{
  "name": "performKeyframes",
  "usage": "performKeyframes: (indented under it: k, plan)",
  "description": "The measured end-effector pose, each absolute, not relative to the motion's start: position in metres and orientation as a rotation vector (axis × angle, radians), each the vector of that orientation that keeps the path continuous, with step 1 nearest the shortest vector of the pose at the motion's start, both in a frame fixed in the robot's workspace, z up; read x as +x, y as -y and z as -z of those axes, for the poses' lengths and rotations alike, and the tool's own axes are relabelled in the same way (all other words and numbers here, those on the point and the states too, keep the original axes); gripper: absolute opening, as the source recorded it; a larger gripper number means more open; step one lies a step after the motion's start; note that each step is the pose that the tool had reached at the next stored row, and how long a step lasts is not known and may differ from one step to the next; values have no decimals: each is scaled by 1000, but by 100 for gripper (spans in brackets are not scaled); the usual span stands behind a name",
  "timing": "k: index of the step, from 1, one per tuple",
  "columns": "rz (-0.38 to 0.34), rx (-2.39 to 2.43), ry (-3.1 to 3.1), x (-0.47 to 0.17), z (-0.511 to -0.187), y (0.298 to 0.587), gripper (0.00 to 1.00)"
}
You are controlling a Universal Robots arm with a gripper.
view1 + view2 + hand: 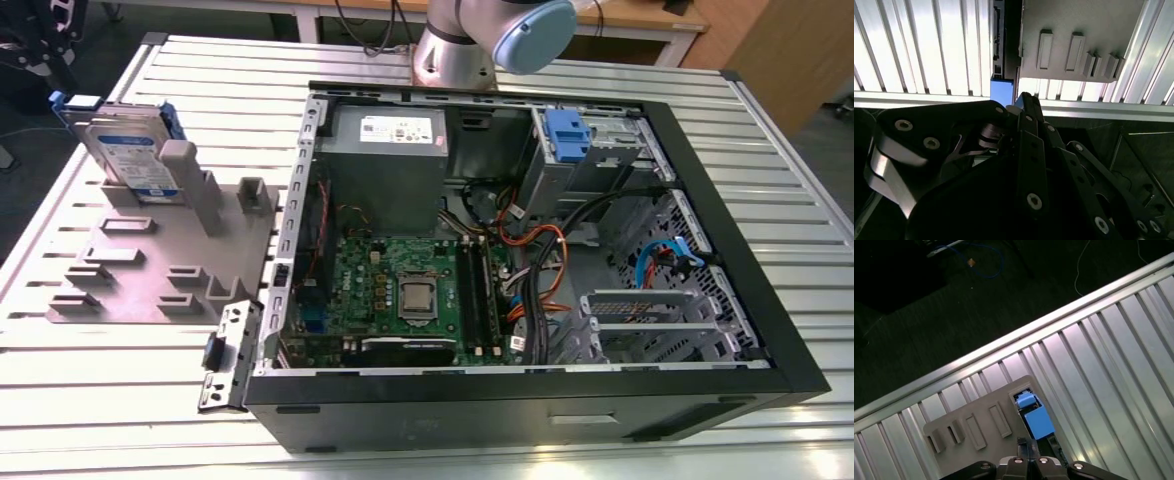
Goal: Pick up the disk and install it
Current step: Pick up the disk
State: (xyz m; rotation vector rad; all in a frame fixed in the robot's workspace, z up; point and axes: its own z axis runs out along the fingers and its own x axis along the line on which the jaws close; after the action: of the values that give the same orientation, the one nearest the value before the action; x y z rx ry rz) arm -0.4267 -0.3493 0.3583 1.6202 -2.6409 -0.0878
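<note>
Standing upright – disk point(1035, 423) near pincer point(1023, 444)

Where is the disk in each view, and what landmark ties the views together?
Exterior view: the disk stands upright in the grey slotted holder, at the exterior view's left.
Second wrist view: the disk edge-on, blue carrier end beside the holder.
First wrist view: the disk's blue carrier end at the holder's corner.
Shared landmark: the grey slotted holder.

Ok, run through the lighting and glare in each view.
Exterior view: even light, soft sheen on the table, the computer case interior in shadow. Second wrist view: table slats blown out white. First wrist view: pinkish glare on the slats, floor beyond dark, the disk evenly lit.
</note>
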Motion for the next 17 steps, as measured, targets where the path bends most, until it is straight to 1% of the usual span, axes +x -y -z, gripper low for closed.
performKeyframes:
  k: [4, 9, 17]
  plan:
    - [87, 1679, 2602, -427, -358, 349, 11]
    - [84, 1679, 2602, -427, -358, 337, 11]
    - [84, 1759, 2548, -427, -357, 337, 11]
